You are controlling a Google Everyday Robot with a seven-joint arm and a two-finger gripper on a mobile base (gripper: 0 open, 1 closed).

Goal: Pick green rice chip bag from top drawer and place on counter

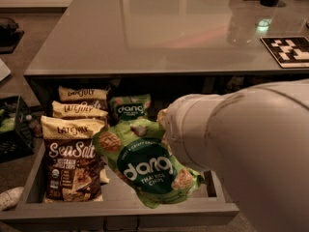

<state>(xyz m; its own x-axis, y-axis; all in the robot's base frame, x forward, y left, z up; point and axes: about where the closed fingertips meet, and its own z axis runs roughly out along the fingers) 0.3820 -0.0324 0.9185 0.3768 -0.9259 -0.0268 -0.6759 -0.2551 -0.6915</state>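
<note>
Holding green rice chip bag [145, 166] by top edge in gripper [163, 123], tucked at arm's [251, 149] end. Raised, tilted, above top drawer [120, 210] front to clear brown bags [72, 158]; counter [145, 33] placement not yet done.

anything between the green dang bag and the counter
Nothing visible does. The bright green crinkly bag hangs over the wide grey drawer, the gripper at its top right behind the white arm; the glossy grey counter edge above is bare.
</note>
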